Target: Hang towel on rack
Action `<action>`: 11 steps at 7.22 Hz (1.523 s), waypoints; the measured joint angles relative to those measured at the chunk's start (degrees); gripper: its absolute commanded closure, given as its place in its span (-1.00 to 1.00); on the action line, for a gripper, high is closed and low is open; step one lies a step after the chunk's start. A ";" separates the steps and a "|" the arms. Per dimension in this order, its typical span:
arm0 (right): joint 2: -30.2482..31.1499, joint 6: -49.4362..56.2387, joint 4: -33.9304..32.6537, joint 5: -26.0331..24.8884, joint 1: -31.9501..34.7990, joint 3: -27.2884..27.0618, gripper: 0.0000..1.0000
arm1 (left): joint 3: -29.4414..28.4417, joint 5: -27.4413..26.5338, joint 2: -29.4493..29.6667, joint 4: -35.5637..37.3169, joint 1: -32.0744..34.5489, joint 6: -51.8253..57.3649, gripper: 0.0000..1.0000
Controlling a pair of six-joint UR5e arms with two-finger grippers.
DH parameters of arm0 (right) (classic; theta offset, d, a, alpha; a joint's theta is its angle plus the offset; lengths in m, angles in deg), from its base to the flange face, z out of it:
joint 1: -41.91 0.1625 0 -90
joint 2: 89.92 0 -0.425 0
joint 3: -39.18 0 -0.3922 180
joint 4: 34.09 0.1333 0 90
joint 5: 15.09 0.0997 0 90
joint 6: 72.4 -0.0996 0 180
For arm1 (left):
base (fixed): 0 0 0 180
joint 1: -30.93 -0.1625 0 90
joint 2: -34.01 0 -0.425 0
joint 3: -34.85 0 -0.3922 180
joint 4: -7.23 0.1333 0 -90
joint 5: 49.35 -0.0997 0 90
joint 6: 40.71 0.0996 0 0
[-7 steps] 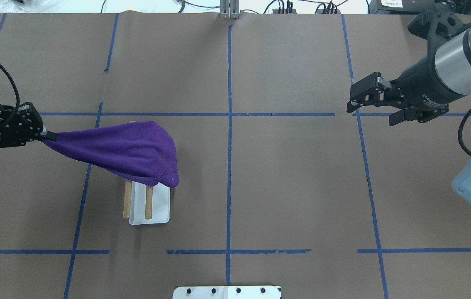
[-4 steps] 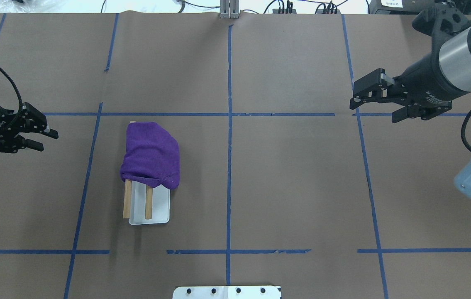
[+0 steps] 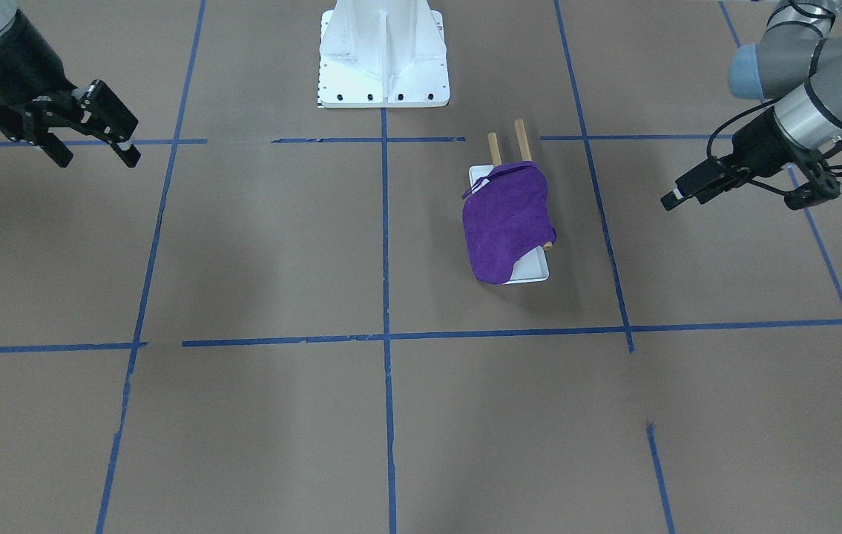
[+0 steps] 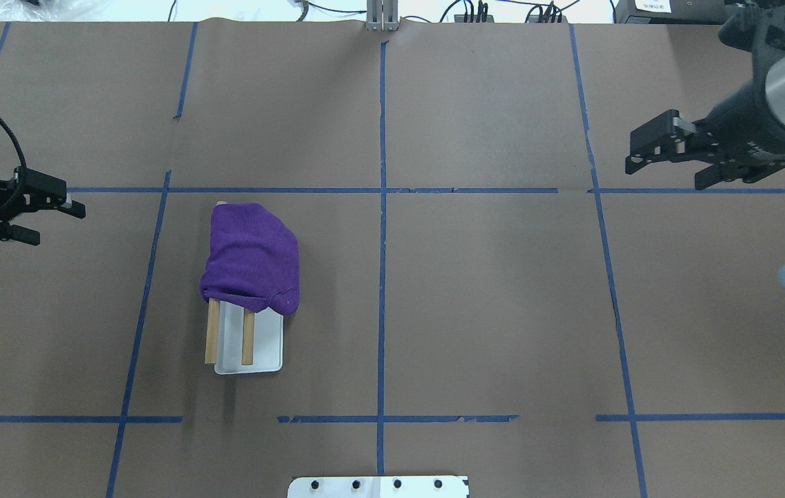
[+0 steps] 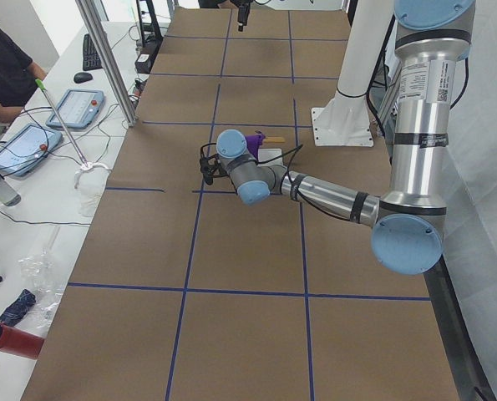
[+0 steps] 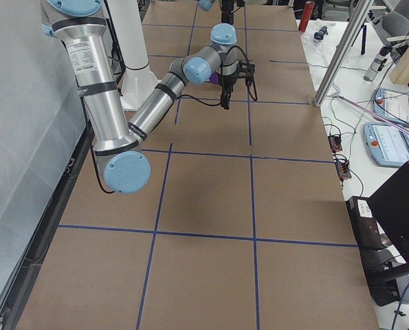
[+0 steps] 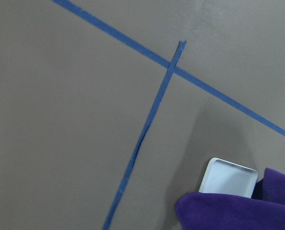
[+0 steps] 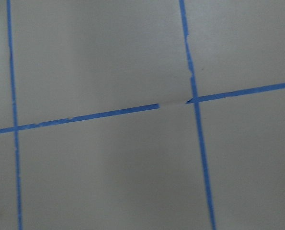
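Item under inspection: the towel (image 4: 252, 256) lies draped across the two dowels (image 4: 212, 339) of the rack (image 4: 264, 346), covering their far ends. The ends nearer the robot's edge of the table (image 4: 489, 311) are bare, with the white base showing beneath. The towel's loop (image 3: 498, 174) lies slack at its robot-side edge. Cloth falls down both sides of the dowels, which in my judgement is what keeps it seated unaided. The hang looks complete, though bunched toward one end.

The rack stands in the left half of the table, between the left edge and the centre line of blue tape (image 4: 382, 277).

The left claw (image 4: 59, 225) hangs near the left edge, jaws parted, nothing held. The right claw (image 4: 665, 176) hangs toward the far right corner, jaws wide apart, also empty. Both are well apart from the rack, consistent with a finished placement.

Markings: lettering on the left claw's body and the labels on the arms are too small to read.
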 measured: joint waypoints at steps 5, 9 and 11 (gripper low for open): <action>8.72 44.66 -0.62 4.43 20.14 15.89 -1.00 | -5.52 -5.51 -4.16 11.73 19.36 61.82 -1.00; 9.78 63.04 -2.32 6.36 29.72 30.02 -1.00 | -2.56 -4.59 -0.76 39.60 28.98 74.54 -1.00; 10.54 64.97 -2.65 7.11 30.60 30.95 -1.00 | -2.15 -3.08 -0.97 42.20 29.46 74.71 -1.00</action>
